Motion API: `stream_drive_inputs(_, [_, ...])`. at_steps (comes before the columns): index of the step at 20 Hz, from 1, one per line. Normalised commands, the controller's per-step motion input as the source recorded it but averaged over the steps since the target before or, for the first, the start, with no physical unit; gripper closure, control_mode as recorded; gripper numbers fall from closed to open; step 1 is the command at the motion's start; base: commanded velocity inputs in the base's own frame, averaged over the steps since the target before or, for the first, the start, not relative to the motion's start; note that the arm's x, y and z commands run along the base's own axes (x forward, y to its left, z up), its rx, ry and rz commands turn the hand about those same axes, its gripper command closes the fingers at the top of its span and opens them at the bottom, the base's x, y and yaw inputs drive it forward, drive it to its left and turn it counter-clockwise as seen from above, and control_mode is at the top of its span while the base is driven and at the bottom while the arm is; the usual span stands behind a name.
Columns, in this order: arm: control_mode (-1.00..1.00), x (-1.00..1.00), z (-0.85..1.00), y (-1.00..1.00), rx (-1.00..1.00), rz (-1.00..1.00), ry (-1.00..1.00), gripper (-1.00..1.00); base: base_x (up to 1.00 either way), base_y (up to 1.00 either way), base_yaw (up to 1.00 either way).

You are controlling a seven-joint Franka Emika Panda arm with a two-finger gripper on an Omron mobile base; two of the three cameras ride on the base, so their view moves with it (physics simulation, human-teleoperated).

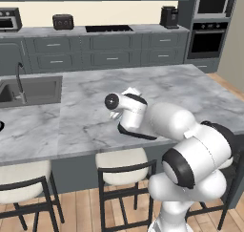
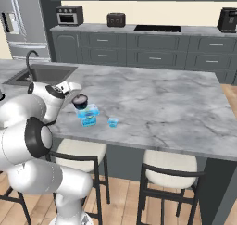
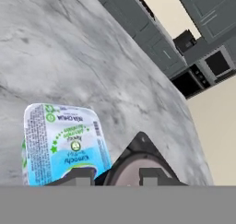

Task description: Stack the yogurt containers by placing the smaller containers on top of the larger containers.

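Observation:
My gripper (image 3: 114, 176) holds the small dark navy round cup (image 3: 138, 165), whose pale top faces the hand camera between the two fingertips. From the right base the dark cup (image 2: 80, 100) hangs at the gripper (image 2: 75, 97), right over the left rear part of the pale blue boxy pack (image 2: 87, 114); whether cup and pack touch I cannot tell. In the hand view the pack (image 3: 62, 142) lies just left of the cup, printed top up. The tiny light-blue cup (image 2: 113, 122) stands on the counter to the right of the pack, apart from it.
All this sits near the front edge of the grey marble island (image 2: 162, 103). A sink (image 2: 42, 74) with a faucet (image 2: 30, 57) lies to the left. Stools (image 2: 79, 151) stand below the front edge. My own arm (image 1: 143, 114) blocks the containers in the left base view.

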Motion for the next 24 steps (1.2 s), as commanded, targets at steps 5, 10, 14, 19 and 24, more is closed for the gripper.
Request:
stream_drive_inputs(5, [-1.00, 0.00, -0.20, 0.00, -0.01, 0.00, 0.00, 1.00, 0.00, 0.00, 0.00])
stream_drive_inputs(10, [-1.00, 0.00, -0.14, 0.00, 0.00, 0.00, 0.00, 1.00, 0.00, 0.00, 0.00])
stream_drive_inputs(14, [-1.00, 0.00, -0.08, 0.00, 0.00, 0.00, 0.00, 1.00, 0.00, 0.00, 0.00])
stream_drive_inputs(19, [-1.00, 0.06, -0.03, 0.00, 0.00, 0.00, 0.00, 1.00, 0.00, 0.00, 0.00])
stream_drive_inputs(24, [-1.00, 0.11, -0.05, 0.00, 0.00, 0.00, 0.00, 1.00, 0.00, 0.00, 0.00])
